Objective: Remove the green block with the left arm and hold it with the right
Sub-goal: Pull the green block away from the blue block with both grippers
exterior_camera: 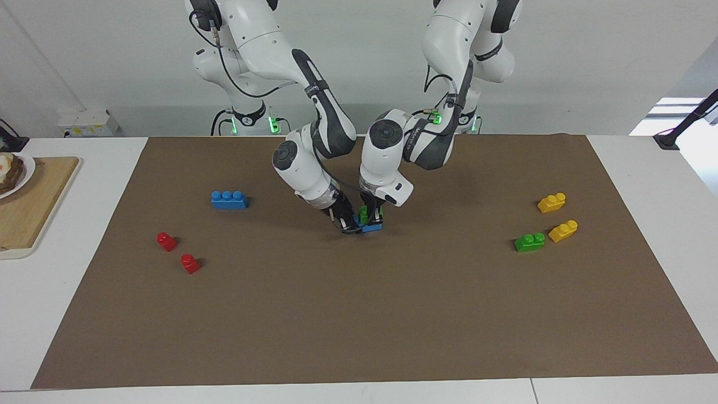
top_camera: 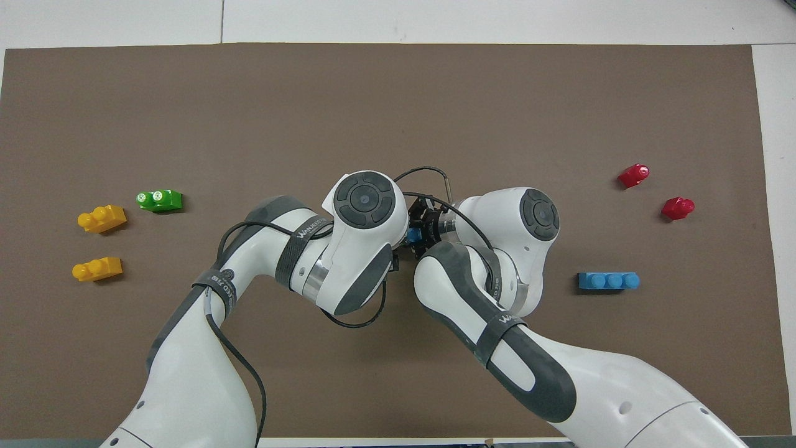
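Observation:
The green block (exterior_camera: pixel 364 214) sits on a small blue brick (exterior_camera: pixel 371 227) at the middle of the brown mat. My left gripper (exterior_camera: pixel 370 215) comes down from above and is shut on the green block. My right gripper (exterior_camera: pixel 350 224) reaches in low from the right arm's end and is shut on the blue brick. In the overhead view only the blue brick (top_camera: pixel 412 234) shows between the two wrists. The green block and the left gripper's fingers are hidden there.
A longer green brick (exterior_camera: pixel 529 242) and two yellow bricks (exterior_camera: pixel 551 202) (exterior_camera: pixel 563 230) lie toward the left arm's end. A blue three-stud brick (exterior_camera: pixel 229 199) and two red bricks (exterior_camera: pixel 166 241) (exterior_camera: pixel 190 263) lie toward the right arm's end. A wooden board (exterior_camera: pixel 33 207) sits off the mat.

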Controlling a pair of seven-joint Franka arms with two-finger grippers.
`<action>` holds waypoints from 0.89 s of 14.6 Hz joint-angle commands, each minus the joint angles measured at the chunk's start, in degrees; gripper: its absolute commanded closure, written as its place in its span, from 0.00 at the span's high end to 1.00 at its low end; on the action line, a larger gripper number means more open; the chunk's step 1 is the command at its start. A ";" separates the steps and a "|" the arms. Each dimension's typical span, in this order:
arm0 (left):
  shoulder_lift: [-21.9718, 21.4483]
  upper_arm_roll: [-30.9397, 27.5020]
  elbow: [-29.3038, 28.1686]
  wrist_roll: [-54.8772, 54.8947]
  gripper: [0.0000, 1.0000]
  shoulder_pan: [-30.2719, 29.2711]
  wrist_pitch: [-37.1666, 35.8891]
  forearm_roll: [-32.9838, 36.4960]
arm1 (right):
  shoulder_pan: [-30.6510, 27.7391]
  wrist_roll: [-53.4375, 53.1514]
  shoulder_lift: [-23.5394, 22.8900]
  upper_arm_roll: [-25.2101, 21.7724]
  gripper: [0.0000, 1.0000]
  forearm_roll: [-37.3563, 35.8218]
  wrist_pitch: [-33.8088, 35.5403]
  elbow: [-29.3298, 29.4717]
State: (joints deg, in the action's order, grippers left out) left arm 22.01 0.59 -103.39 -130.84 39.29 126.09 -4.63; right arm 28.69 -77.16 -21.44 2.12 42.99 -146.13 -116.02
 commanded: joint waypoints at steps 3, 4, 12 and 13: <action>-5.22 -0.42 -0.50 -0.65 0.00 0.26 -4.88 0.15 | -0.13 2.28 -0.10 -0.10 0.00 1.83 -1.79 -0.79; -6.01 -0.51 -0.50 -0.65 0.00 0.09 -4.89 0.15 | -0.13 2.28 -0.10 -0.10 0.00 1.83 -1.96 -0.79; -10.23 -0.77 -3.31 9.16 0.00 -2.02 -10.66 0.15 | -0.83 2.37 0.08 -0.10 0.00 1.75 -1.53 -0.18; -11.80 -0.77 -4.18 12.33 0.00 -3.07 -12.77 0.15 | -1.70 2.37 0.43 -0.19 0.00 1.75 0.30 1.13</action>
State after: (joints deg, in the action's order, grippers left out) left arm 14.84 -0.14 -104.26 -124.66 38.14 117.12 -4.62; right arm 28.57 -77.08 -21.42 1.88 43.56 -147.22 -116.13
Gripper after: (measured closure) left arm 0.648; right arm 0.652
